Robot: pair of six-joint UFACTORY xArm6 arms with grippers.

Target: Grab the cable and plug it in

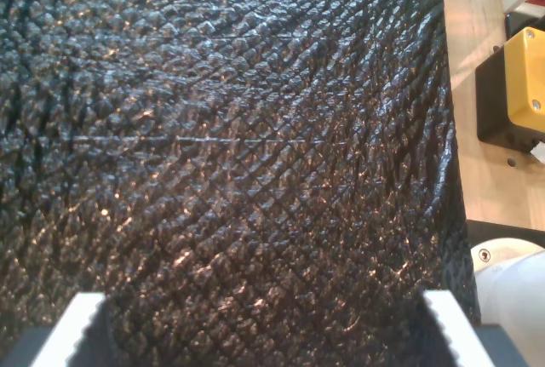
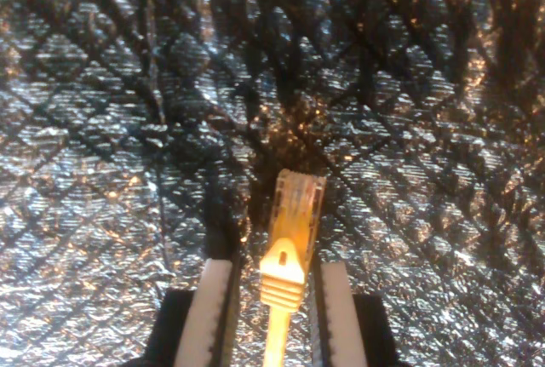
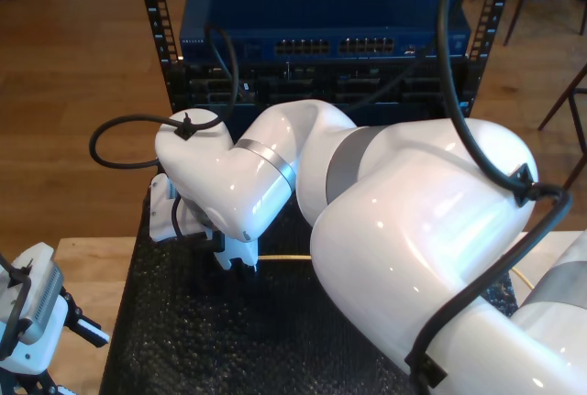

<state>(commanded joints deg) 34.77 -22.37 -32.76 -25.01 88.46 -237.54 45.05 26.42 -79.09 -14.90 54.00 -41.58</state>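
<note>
Yellow cable (image 2: 288,265) pinched between closed fingers (image 2: 215,312) of second hand (image 2: 277,316), plug protruding; first hand (image 1: 260,329) spread, empty.

Light falls from overhead, warm and fairly bright. The black quilted mat (image 2: 128,171) throws many small specular glints, strongest toward 8 o'clock in my second gripper's wrist view. Both wrist views are soft and grainy. The white arm shell (image 3: 431,221) carries broad glare patches; the cable (image 2: 289,239) looks slightly overexposed.

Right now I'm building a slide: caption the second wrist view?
Jaws of my second gripper flank the yellow network cable's clear plug above the black quilted mat.
</note>
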